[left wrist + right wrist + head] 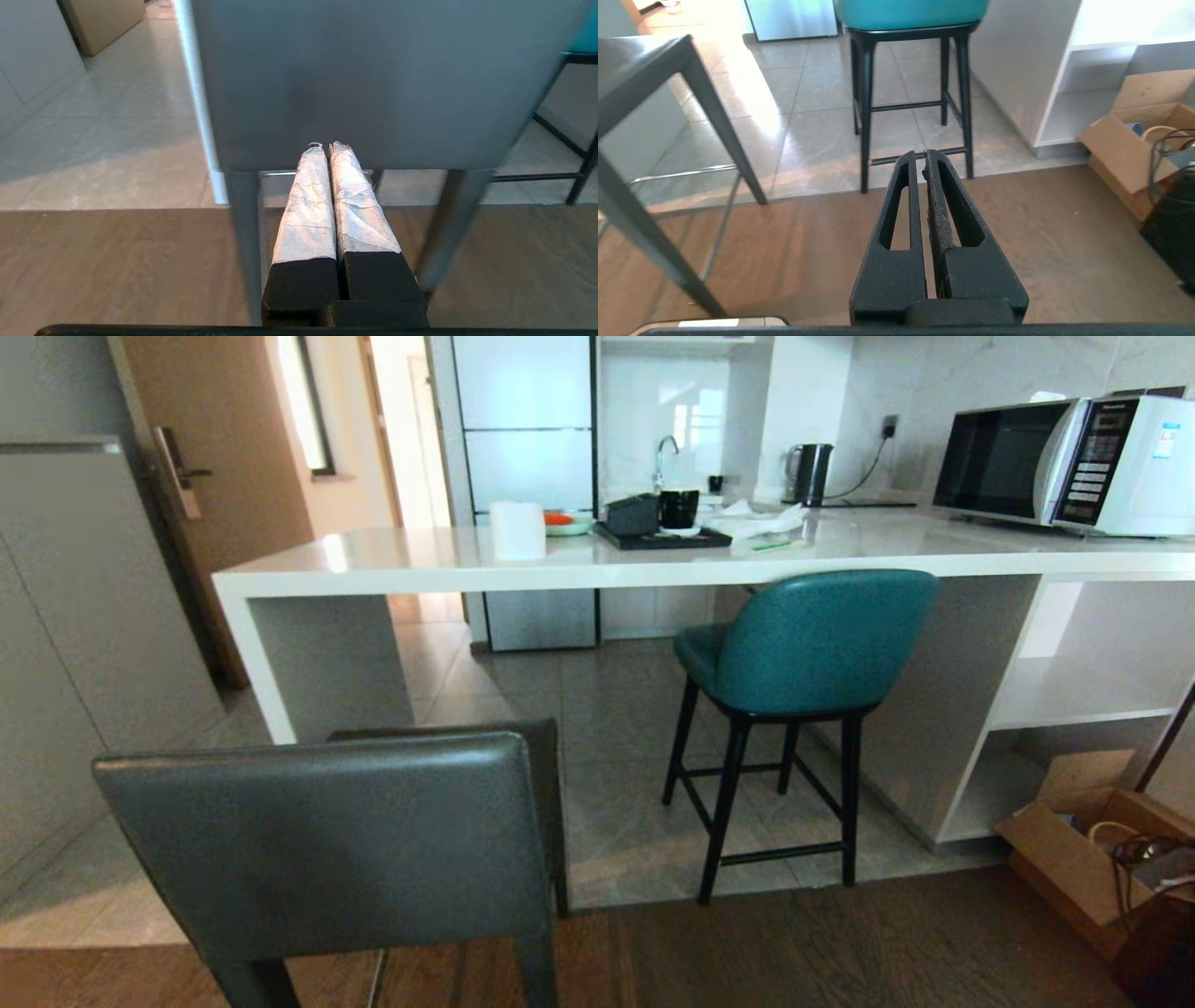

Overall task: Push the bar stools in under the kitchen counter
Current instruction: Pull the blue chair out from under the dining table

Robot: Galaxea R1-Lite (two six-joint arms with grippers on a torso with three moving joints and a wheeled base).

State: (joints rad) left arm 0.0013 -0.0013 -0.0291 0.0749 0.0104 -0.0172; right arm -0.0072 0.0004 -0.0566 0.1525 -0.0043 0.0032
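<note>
The dark-grey bar stool (327,840) stands close in front of me at lower left, on the wood floor, out from the kitchen counter (392,565). The teal bar stool (803,644) stands further off with its seat partly under the white counter top. In the left wrist view my left gripper (329,147) is shut and empty, its wrapped fingertips just short of the grey stool's backrest (373,79). My right gripper (922,156) is shut on nothing, above the wood floor and pointing toward the teal stool's black legs (864,112). Neither gripper shows in the head view.
An open cardboard box (1074,849) with cables lies on the floor at the right, beside the counter's open shelves (1074,700). A microwave (1064,462), kettle (810,473), tray (663,537) and paper roll (517,530) sit on the counter. A grey cabinet (56,635) stands at the left.
</note>
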